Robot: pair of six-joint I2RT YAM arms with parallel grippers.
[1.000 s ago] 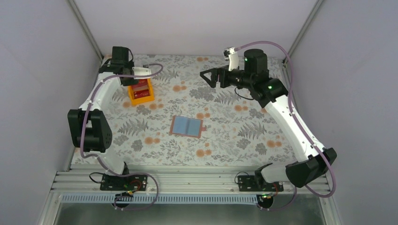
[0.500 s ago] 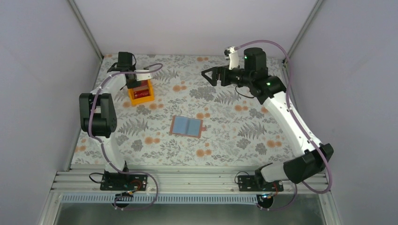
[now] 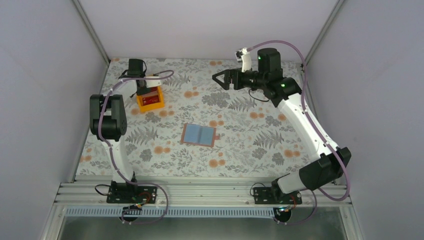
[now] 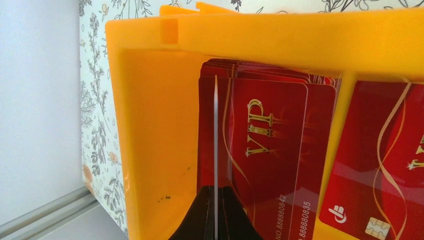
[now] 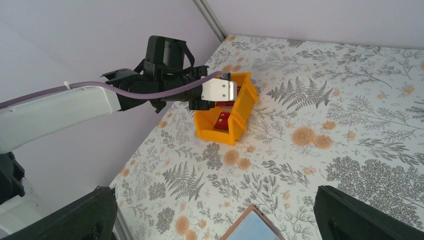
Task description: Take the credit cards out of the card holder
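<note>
cards (image 4: 270, 150), red, stand stacked in the orange tray (image 4: 150, 125). my left pincer (image 4: 215, 192) is clenched on one card (image 4: 215, 125), edge-on beside them. card holder (image 3: 199, 135) lies open mid-bench (image 3: 250, 150). my right pincer (image 3: 218, 80) hangs released, well apart.

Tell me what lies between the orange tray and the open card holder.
Nothing: the top view shows only bare floral tabletop between the orange tray and the card holder.

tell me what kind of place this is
Likely a robot lab test cell, not a home or shop: plain pale enclosure walls, two white-and-black robot arms bolted to a grooved aluminium rail, and a floral-patterned tabletop as staged work surface.
</note>
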